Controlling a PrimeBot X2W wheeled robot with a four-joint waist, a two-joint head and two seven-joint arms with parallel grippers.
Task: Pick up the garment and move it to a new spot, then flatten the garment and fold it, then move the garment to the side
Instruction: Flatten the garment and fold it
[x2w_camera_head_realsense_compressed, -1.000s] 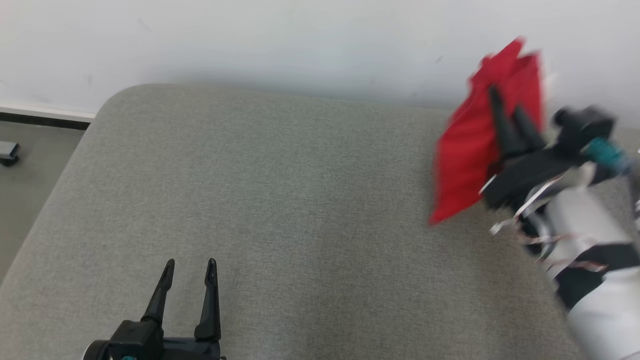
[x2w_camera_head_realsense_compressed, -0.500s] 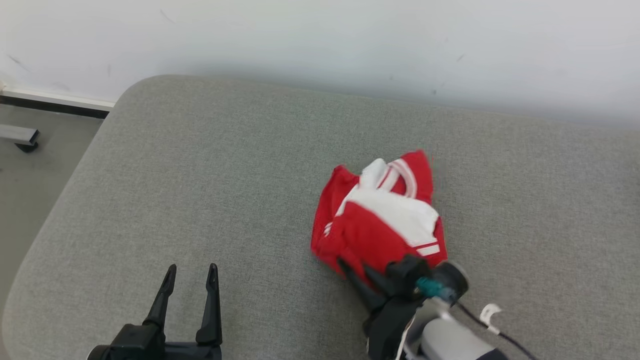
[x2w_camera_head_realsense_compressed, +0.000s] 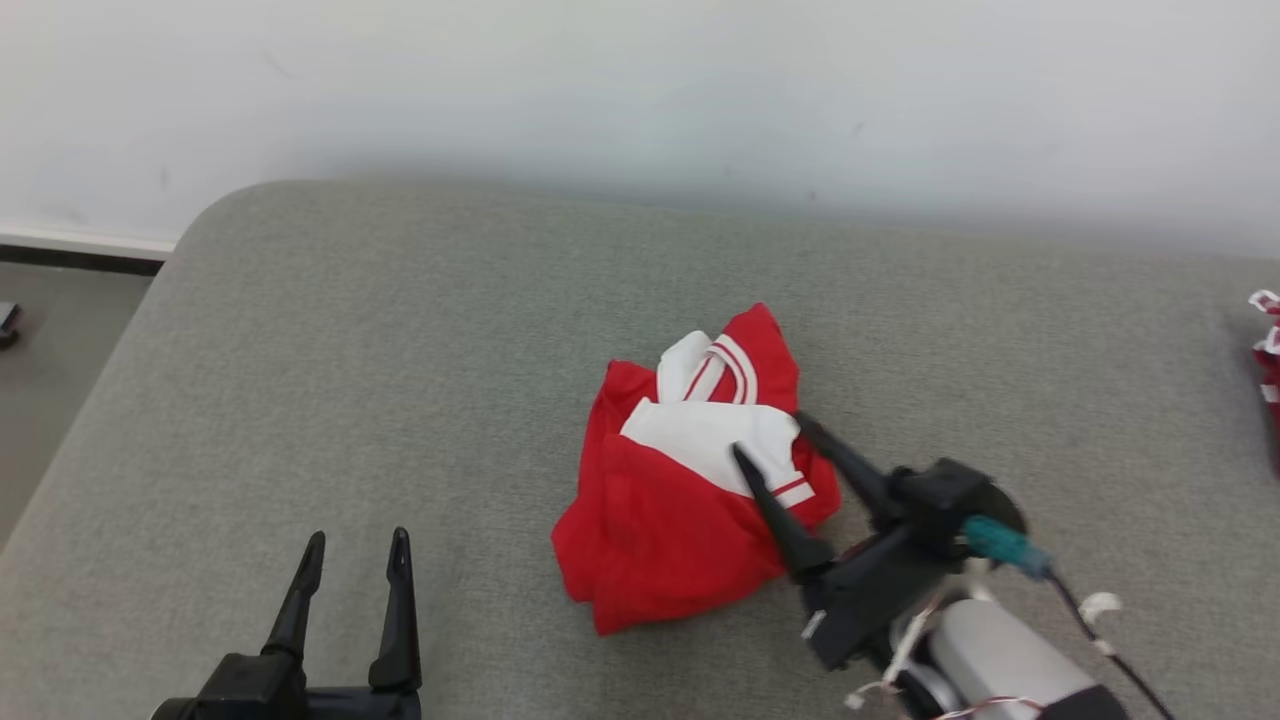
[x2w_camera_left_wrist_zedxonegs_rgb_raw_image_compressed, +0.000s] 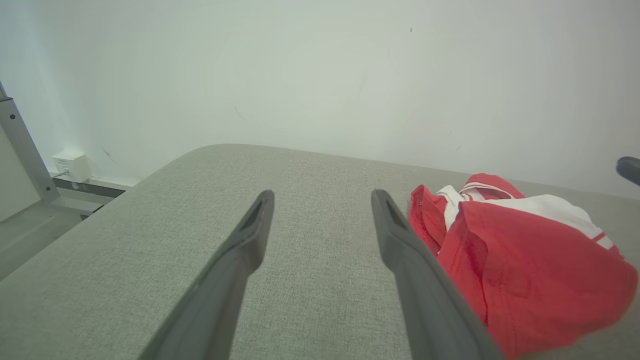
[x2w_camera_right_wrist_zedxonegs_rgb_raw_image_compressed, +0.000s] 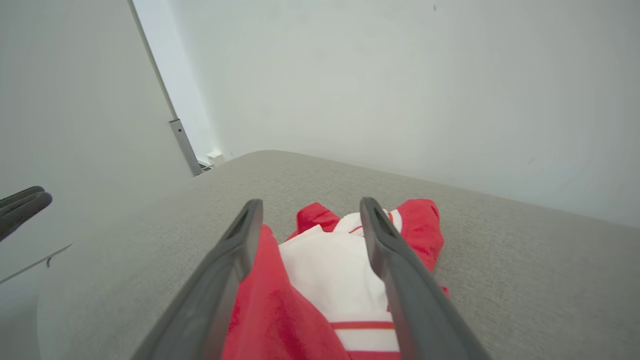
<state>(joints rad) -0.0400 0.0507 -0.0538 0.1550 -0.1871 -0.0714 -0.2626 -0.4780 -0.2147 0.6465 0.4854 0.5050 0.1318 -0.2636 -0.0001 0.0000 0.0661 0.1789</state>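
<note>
Near the middle of the grey cushion (x2w_camera_head_realsense_compressed: 400, 350), the red-and-white garment (x2w_camera_head_realsense_compressed: 670, 520) lies in a crumpled heap. The right tool (x2w_camera_head_realsense_compressed: 770, 434) hangs over its near right side, fingers apart, straddling the white panel and clamping nothing. By the cushion's near left edge, the left tool (x2w_camera_head_realsense_compressed: 357, 538) is also spread and empty, well apart from the garment.

A grey woven upholstered cushion (x2w_camera_head_realsense_compressed: 400, 380) with a rounded corner spreads across the head view, its far edge close to a plain white wall (x2w_camera_head_realsense_compressed: 640, 90) (faintly scuffed). At the left, a white skirting strip (x2w_camera_head_realsense_compressed: 80, 243) with a dark band under it meets a grey floor (x2w_camera_head_realsense_compressed: 50, 370), where a small dark object (x2w_camera_head_realsense_compressed: 6, 322) sits cut off by the frame. A red-and-white scrap of fabric (x2w_camera_head_realsense_compressed: 1268, 350) lies at the cushion's right edge. In the left wrist view, a small white wall box (x2w_camera_left_wrist_zedxonegs_rgb_raw_image_compressed: 71, 165) sits beside a slanting grey metal post (x2w_camera_left_wrist_zedxonegs_rgb_raw_image_compressed: 22, 145).
</note>
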